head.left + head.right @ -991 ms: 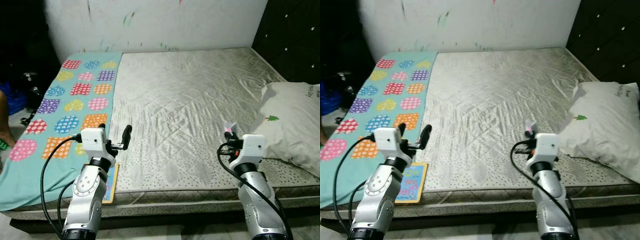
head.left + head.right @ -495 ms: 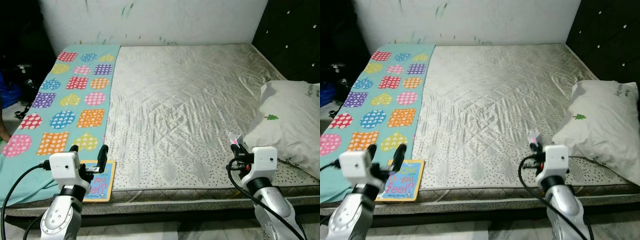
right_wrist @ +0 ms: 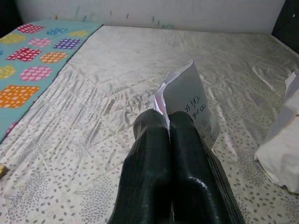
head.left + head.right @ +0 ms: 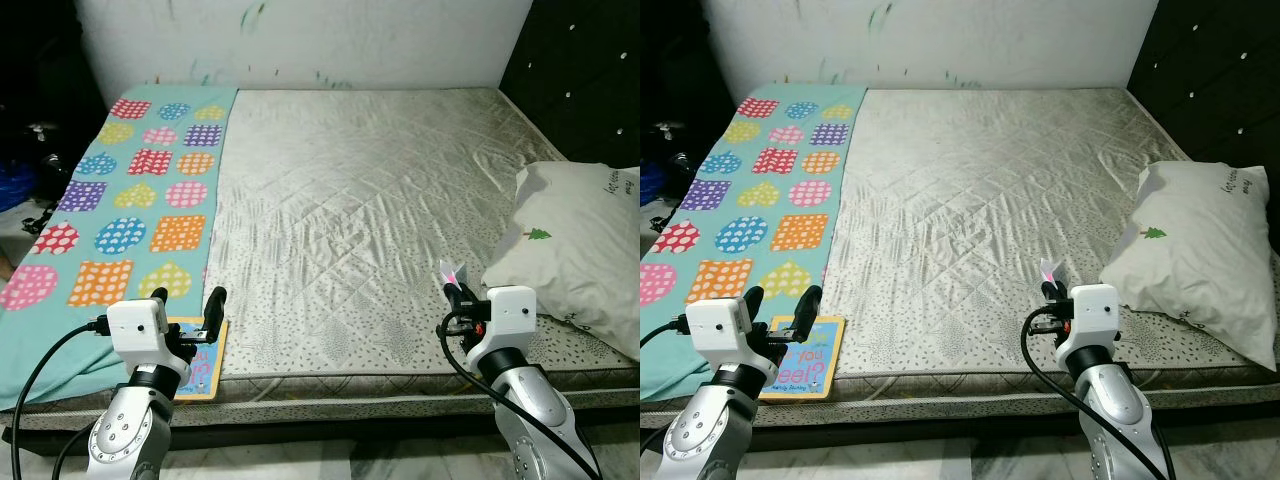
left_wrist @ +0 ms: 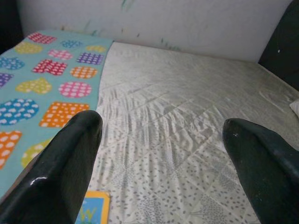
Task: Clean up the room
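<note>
Both silver arms reach forward, low at the near side. The left gripper has its two black fingers spread wide apart, with nothing between them. The right gripper points forward and slightly down, its fingers pressed tight together on a small piece of paper.

A bedroom in a lived-in home.

A wide bed with a bare, grey quilted mattress takes up most of the room, a turquoise sheet printed with dotted hearts and squares laid along one side and a white pillow with a small green tree print at the other. Behind it stands a white wall marked with coloured scribbles, beside a dark tufted panel.
</note>
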{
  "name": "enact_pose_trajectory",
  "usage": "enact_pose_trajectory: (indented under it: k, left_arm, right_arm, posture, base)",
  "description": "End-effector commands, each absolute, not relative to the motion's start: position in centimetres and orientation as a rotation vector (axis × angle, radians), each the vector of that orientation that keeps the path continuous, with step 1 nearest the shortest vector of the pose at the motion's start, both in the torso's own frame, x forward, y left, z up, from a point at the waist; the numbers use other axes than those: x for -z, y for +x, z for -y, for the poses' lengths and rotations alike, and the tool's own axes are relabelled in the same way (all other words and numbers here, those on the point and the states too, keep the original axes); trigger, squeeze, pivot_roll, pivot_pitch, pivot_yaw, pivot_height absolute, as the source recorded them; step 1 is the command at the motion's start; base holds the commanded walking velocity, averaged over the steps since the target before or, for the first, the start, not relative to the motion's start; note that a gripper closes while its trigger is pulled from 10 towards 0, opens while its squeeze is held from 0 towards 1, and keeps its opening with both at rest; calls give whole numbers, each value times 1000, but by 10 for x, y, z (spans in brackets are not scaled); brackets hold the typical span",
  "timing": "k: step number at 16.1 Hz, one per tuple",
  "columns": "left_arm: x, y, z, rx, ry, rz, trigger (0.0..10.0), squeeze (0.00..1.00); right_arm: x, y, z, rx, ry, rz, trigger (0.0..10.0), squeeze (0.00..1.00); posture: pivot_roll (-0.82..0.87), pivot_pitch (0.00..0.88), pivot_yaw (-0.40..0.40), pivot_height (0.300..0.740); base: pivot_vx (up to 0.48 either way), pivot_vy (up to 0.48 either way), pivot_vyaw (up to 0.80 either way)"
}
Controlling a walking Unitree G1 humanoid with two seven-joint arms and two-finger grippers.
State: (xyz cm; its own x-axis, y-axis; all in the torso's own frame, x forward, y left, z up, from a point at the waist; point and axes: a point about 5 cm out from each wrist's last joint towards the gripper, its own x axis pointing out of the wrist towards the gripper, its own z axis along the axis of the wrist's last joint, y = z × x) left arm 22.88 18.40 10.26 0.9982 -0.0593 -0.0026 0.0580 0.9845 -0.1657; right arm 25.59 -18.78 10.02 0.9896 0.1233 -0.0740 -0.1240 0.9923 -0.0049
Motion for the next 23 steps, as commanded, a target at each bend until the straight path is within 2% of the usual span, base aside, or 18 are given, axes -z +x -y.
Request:
enact_pose_trajectory:
  k: [1,9,23]
  left_arm:
    - [-107,229,-183,70,-168,0,10000,0]
    - [-107,229,-177,102,-217,-14,10000,0]
    - [-108,229,-173,107,-230,-30,10000,0]
  right_arm:
    - [-104,256,187,-131,-10,-64,10000,0]
    - [-105,255,186,-134,-17,-76,10000,0]
    - [-105,256,185,-150,-34,-87,10000,0]
  posture:
    - [-65,105,-14,740]
    - [-78,124,-18,740]
    - [-82,142,-22,740]
  base:
    - [0,0,0]
    - [0,0,0]
    - [0,350,0]
